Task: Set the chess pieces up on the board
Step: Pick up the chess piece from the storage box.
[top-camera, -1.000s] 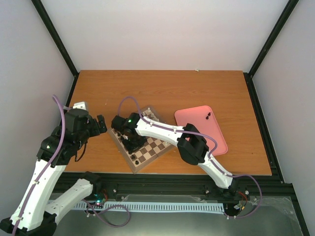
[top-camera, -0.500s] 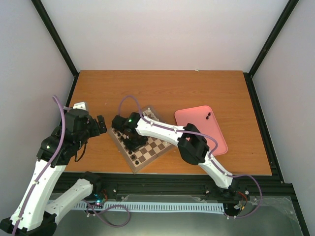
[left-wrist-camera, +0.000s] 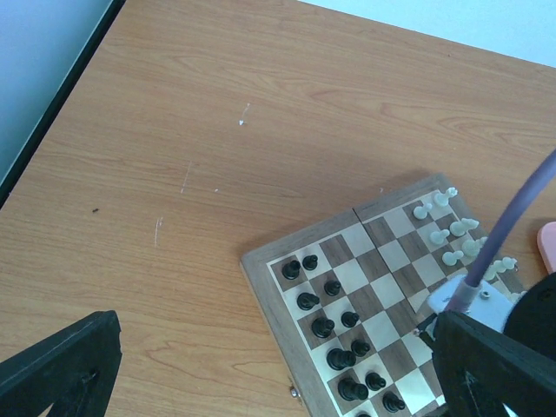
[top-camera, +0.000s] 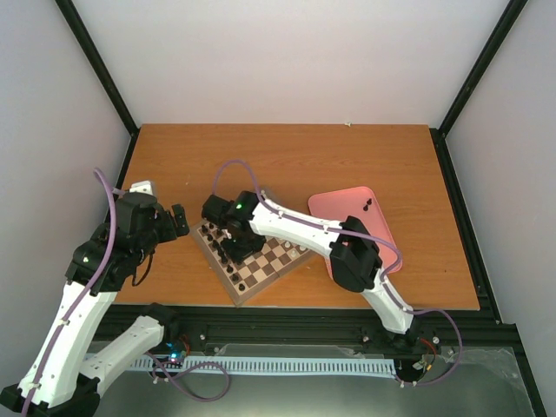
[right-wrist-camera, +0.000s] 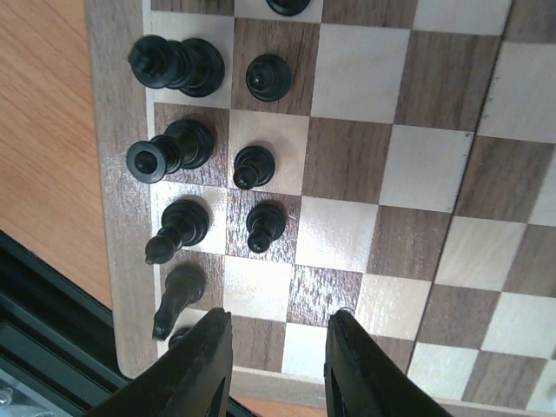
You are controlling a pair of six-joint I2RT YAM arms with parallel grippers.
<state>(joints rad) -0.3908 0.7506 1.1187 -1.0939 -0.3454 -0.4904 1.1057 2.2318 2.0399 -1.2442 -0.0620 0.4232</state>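
The right tool [right-wrist-camera: 278,352], slightly parted and empty, hangs over the board [right-wrist-camera: 417,165] beside 2 files of chess pieces [right-wrist-camera: 254,165]. I'd lift straight up to spare them, then visit the pink tray [top-camera: 340,205].

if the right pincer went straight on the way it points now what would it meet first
Most likely a bare square at the edge of the chessboard; the open right pincer points down at it, black chess pieces off to one side.

Glossy black chess pieces [right-wrist-camera: 261,76], smooth varnished wooden board [right-wrist-camera: 356,74], lightly scratched wood-grain table [left-wrist-camera: 261,104]
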